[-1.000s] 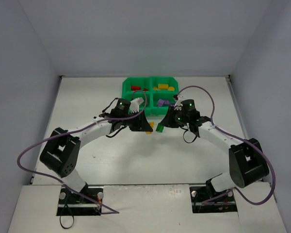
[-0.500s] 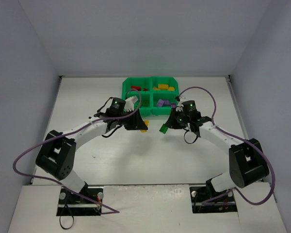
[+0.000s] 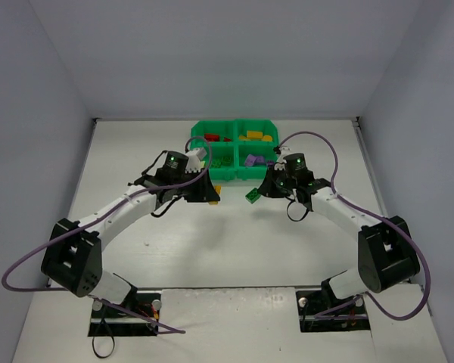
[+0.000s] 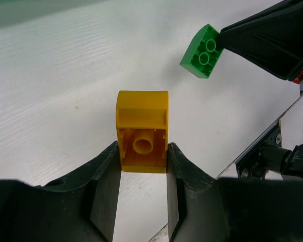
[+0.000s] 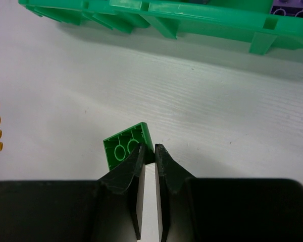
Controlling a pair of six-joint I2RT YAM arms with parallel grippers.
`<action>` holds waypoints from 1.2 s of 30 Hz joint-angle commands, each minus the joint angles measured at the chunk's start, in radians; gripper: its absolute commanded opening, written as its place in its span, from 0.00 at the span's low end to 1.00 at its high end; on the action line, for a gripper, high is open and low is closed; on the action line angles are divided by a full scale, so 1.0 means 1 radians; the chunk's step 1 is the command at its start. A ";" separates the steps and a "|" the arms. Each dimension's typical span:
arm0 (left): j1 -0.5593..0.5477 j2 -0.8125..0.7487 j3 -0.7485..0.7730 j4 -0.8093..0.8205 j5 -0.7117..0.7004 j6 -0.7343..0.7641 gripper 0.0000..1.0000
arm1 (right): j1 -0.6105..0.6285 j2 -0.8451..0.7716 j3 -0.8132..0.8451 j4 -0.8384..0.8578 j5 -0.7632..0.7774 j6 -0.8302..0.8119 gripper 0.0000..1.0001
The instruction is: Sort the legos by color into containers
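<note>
Your left gripper clamps one yellow plastic brick. Your right gripper, jaws nearly closed, pinches one green plastic brick by its corner. Both are just before the one bright green four-compartment plastic tray.

Yellow lego, green lego, bright green tray, white table.

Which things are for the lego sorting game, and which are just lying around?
For the job: yellow brick in the left tool, green brick in the right tool, green tray, sorted bricks inside it.
Just there: purple cables, table.
</note>
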 commanded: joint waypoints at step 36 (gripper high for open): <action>0.019 -0.207 -0.073 -0.043 -0.101 0.021 0.00 | 0.070 0.183 0.391 -0.041 0.028 -0.033 0.00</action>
